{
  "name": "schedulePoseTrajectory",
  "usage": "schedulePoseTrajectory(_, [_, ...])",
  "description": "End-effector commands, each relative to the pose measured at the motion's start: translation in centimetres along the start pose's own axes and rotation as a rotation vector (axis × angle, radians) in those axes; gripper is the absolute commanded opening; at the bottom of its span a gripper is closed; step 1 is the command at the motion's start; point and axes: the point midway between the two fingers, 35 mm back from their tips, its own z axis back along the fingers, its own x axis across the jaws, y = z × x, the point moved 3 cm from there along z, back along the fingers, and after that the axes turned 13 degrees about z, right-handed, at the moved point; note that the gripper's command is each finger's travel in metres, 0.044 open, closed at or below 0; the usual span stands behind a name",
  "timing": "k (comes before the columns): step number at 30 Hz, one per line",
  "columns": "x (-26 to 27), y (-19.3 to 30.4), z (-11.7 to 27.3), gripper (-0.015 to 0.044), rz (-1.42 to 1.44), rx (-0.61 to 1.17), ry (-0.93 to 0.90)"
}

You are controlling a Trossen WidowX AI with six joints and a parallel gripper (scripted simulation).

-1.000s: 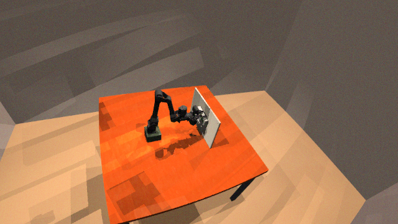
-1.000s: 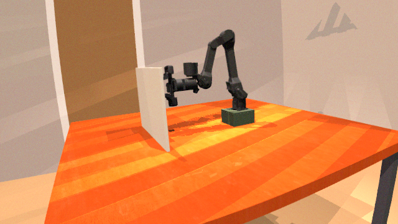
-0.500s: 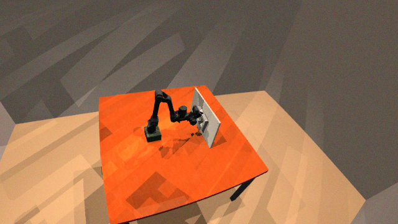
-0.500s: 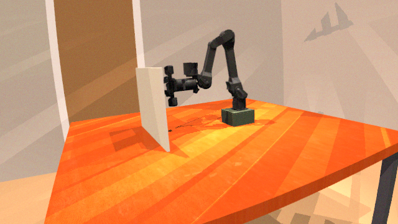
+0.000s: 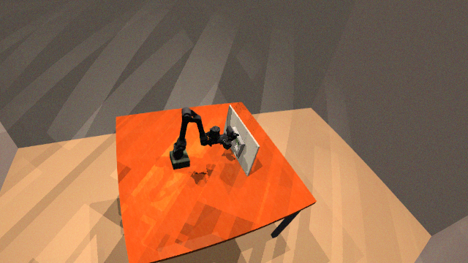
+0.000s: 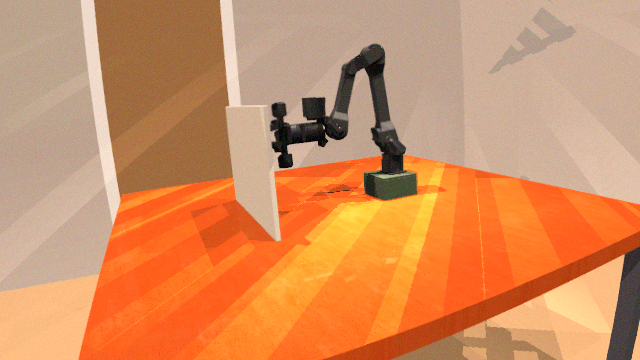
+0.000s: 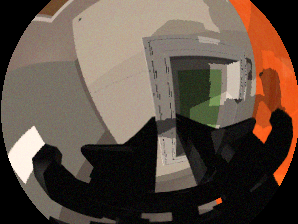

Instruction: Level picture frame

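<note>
No writing, label, brand or number can be read anywhere — not on the picture frame [image 7: 193, 99], nor on the wall panel [image 6: 250, 165] behind it.

Orange wood-grain counter [image 5: 205, 197]: square top, one dark leg visible at the near right corner, standing on a tan floor.

Black six-joint arm [image 5: 190, 128]: mounted on a dark green block base [image 5: 180, 161] at the counter's left-centre, elbow raised, forearm reaching right.

Upright pale grey wall panel [image 5: 243, 140]: standing on the counter's right half, seen edge-on at a slant.

Small grey picture frame with green picture [image 5: 238, 143]: on the panel's arm-facing side.

Black claw [image 5: 232, 136]: against the frame, closed on it; tilt of the frame too small to judge.
</note>
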Motion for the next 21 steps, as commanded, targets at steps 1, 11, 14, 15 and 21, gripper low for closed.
schedulePoseTrajectory(1, [0.02, -0.02, -0.01, 0.0000, -0.004, -0.002, 0.003])
schedulePoseTrajectory(11, [0.26, -0.05, -0.01, 0.0000, -0.004, -0.002, 0.003])
schedulePoseTrajectory(14, [0.30, -0.06, -0.01, 0.0000, -0.004, -0.002, 0.003])
schedulePoseTrajectory(15, [0.31, -0.06, -0.01, 0.0000, -0.004, -0.002, 0.003])
schedulePoseTrajectory(21, [0.38, -0.08, -0.01, 0.0000, -0.004, -0.002, 0.003])
